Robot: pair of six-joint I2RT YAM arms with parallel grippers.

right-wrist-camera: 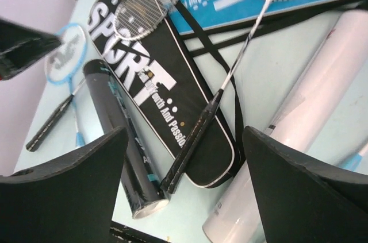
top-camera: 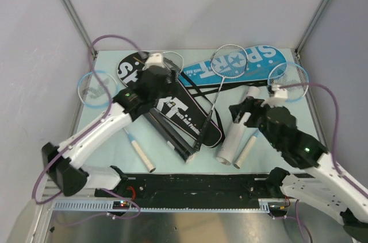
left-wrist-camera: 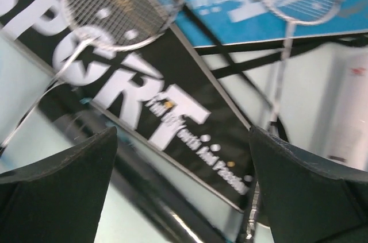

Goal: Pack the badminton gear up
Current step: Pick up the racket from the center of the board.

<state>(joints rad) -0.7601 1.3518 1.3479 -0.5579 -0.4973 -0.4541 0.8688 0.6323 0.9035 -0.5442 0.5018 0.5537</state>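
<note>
Your left gripper (left-wrist-camera: pixel 184 135) is spread wide with nothing between its fingers. It hangs over the black cover (left-wrist-camera: pixel 167 111), close to the head of the first silver racket (left-wrist-camera: pixel 118 7), which lies on that cover. Your right gripper (right-wrist-camera: pixel 185 134) is equally wide and empty, hovering between the white tube (right-wrist-camera: pixel 316 99) and the handle of the second silver racket (right-wrist-camera: pixel 198 131). That racket's handle lies on the black cover and its head rests on the blue cover (right-wrist-camera: pixel 213 13).

Further out, the black tube (top-camera: pixel 169 134) lies beside the black cover. The left light-blue racket (top-camera: pixel 95 89) and the right light-blue racket (top-camera: pixel 287 79) sit towards opposite sides of the bench (top-camera: pixel 167 165).

By the look of it, you have packed nothing yet. All four rackets are out, both covers lie flat, and both tubes are loose, so the whole job is ahead of you.

Your left arm stretches diagonally out from its base, wrist over the black cover's far end. Your right arm is bent, with its forearm swung inward towards the middle.
</note>
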